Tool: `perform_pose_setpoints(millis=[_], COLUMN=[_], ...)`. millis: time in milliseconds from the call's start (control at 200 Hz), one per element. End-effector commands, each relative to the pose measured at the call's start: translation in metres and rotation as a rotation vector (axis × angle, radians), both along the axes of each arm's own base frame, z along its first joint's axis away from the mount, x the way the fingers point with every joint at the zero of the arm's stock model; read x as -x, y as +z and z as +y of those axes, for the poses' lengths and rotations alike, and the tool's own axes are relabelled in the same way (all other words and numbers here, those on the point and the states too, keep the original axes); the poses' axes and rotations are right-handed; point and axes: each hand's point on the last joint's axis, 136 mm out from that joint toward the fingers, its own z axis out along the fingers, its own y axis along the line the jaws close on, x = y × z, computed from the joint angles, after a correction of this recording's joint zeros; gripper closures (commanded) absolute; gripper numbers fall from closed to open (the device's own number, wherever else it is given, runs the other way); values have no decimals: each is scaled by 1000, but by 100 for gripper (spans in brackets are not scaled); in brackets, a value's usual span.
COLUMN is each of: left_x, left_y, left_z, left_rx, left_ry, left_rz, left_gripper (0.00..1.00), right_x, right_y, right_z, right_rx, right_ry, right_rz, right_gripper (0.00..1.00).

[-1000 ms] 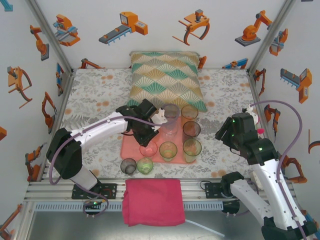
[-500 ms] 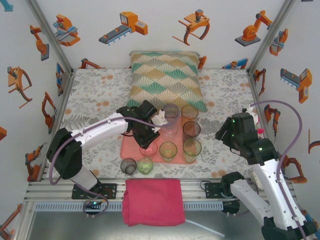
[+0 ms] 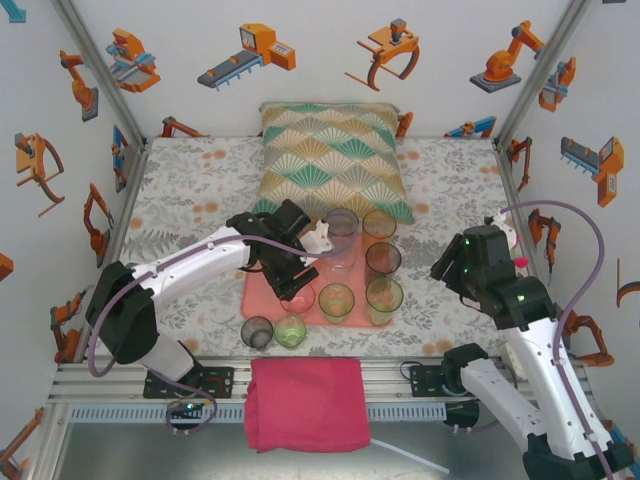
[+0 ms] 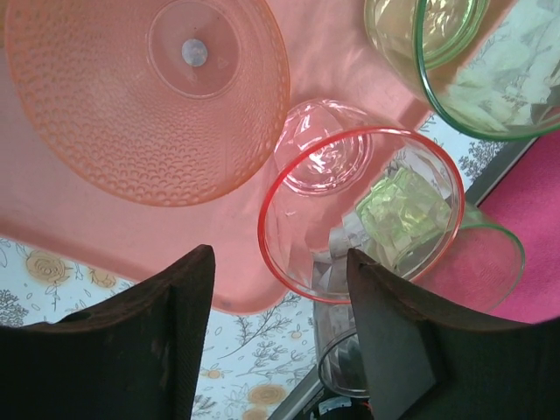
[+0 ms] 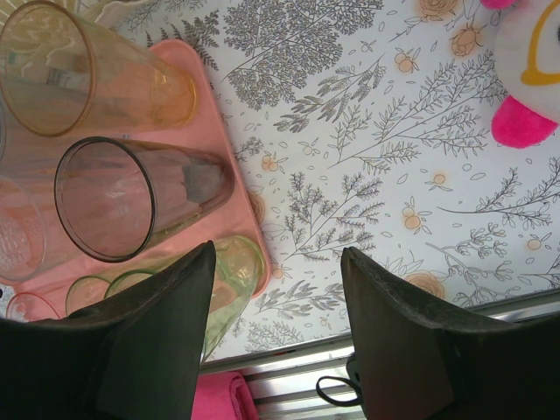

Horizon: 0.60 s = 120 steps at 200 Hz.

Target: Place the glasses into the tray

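The salmon-pink tray lies mid-table with several glasses on it: a tall clear one, an amber one, a smoky one, two green ones and a pink glass. My left gripper hangs open just over that pink glass, which stands free on the tray, ahead of the fingers. A smoky grey glass and a green glass stand off the tray on the table. Right of the tray, above bare table, my right gripper is open and holds nothing.
A fan-patterned cushion lies behind the tray. A magenta folded cloth hangs over the metal front rail. A white and pink plush toy sits on the table right of my right gripper.
The left gripper's jaws have spread apart and let go of the pink glass, which stays standing on the tray. The right arm has not moved.
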Motion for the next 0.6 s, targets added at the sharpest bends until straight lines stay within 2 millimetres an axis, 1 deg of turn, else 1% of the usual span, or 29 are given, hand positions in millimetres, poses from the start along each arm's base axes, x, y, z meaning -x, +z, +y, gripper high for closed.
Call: perform_pose_setpoints(millis=[0,165,330,435,506,596], left_x=[3,5,0,-13,-25,-41], left_y=[14,24,46,64,74,82], left_z=[4,8,13,17,19,20], left_rx=[-8,-9,25,76,114,149], left_ry=[-38,-52,-37,16,71,136], left_rz=[-20,-27,-54,-63,-59,-50], left_gripper=[37,30,23,18,15,12], right_x=[2,3,3,3,3,2], right_y=[0,0,0,2,2,1], right_z=[-6,-7,-7,-8,-8,-8], right_rx=[17,19,23,25,27,29], right_ry=[-25,-27,-26,-27,-30,-29], right_rz=[6,6,8,3,5,8], right_gripper=[44,44,44,44,44,44])
